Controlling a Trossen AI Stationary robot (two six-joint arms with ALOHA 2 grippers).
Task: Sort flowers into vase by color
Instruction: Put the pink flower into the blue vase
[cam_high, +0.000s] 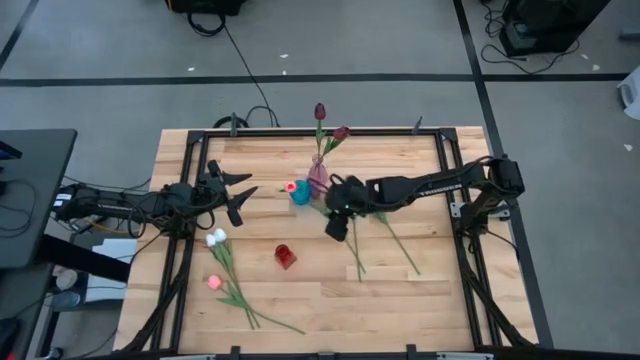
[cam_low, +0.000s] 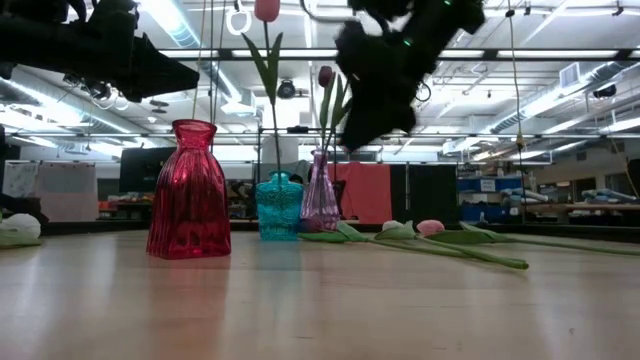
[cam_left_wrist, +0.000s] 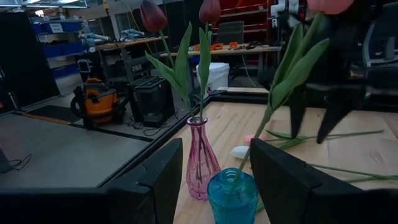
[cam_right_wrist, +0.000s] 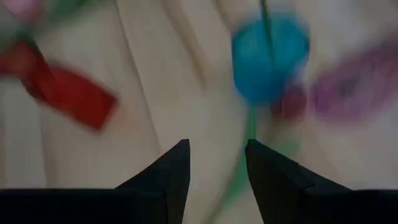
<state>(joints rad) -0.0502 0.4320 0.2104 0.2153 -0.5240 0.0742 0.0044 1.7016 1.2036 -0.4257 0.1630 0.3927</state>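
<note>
Wooden counter (cam_high: 400, 300) lies bare at six o'clock; right claw (cam_high: 337, 226) hangs spread, empty, over centre; left claw (cam_high: 243, 193), wide, at nine.

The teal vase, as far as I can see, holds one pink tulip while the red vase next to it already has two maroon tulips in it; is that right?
Not quite: the red vase is empty. The two maroon tulips stand in the pale purple vase, as the left wrist view and low view show. The teal vase does hold one pink tulip.
</note>
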